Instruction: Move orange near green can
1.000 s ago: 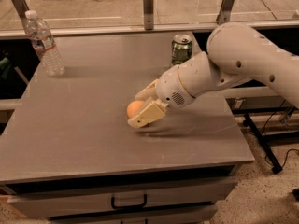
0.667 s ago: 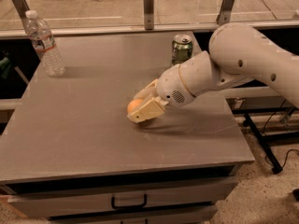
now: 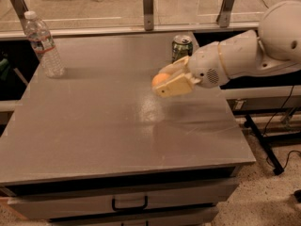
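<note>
The orange (image 3: 159, 79) is a small round fruit held between the cream fingers of my gripper (image 3: 165, 80), lifted above the grey table (image 3: 103, 126). The gripper is shut on it and comes in from the right on a white arm. The green can (image 3: 182, 47), green and white with a silver top, stands upright near the table's far edge, just behind and to the right of the gripper. The orange hangs a short way in front and to the left of the can. The can's lower part is hidden behind the gripper.
A clear plastic water bottle (image 3: 43, 44) stands at the table's far left. A railing with metal posts (image 3: 148, 3) runs behind the far edge. A drawer with a black handle (image 3: 129, 204) sits under the front edge. Cables lie on the floor at right.
The gripper has lifted the orange off the table and carried it up and right, closer to the green can. The can and bottle have not moved.
</note>
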Tool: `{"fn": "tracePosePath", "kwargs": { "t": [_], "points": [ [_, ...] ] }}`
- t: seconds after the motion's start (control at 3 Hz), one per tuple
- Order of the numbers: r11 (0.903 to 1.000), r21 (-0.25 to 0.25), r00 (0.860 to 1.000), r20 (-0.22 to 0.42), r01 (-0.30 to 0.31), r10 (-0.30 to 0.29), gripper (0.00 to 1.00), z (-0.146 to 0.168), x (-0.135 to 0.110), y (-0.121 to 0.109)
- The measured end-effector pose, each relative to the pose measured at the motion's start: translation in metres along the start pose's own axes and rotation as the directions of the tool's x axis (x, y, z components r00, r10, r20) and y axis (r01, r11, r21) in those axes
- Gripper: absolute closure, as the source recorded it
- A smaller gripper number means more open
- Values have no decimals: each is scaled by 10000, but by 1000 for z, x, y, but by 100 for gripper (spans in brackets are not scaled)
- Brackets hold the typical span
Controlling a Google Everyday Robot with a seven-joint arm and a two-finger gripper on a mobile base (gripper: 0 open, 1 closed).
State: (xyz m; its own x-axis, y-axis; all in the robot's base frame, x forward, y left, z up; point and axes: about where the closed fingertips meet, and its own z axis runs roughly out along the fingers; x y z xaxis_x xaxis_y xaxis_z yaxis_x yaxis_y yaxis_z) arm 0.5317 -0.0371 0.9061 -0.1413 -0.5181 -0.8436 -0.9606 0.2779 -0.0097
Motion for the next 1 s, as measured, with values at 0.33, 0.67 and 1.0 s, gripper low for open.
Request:
{"fn": "tracePosePath", "kwargs": {
  "t": [0.33, 0.67, 1.0],
  "points": [
    [9994, 295, 9996, 205, 204, -210, 100, -10, -12, -6],
    [9971, 700, 9989, 333, 314, -338, 100, -20, -11, -13],
    [9868, 1592, 9940, 989, 306, -468, 100, -53, -1, -46]
  ]
}}
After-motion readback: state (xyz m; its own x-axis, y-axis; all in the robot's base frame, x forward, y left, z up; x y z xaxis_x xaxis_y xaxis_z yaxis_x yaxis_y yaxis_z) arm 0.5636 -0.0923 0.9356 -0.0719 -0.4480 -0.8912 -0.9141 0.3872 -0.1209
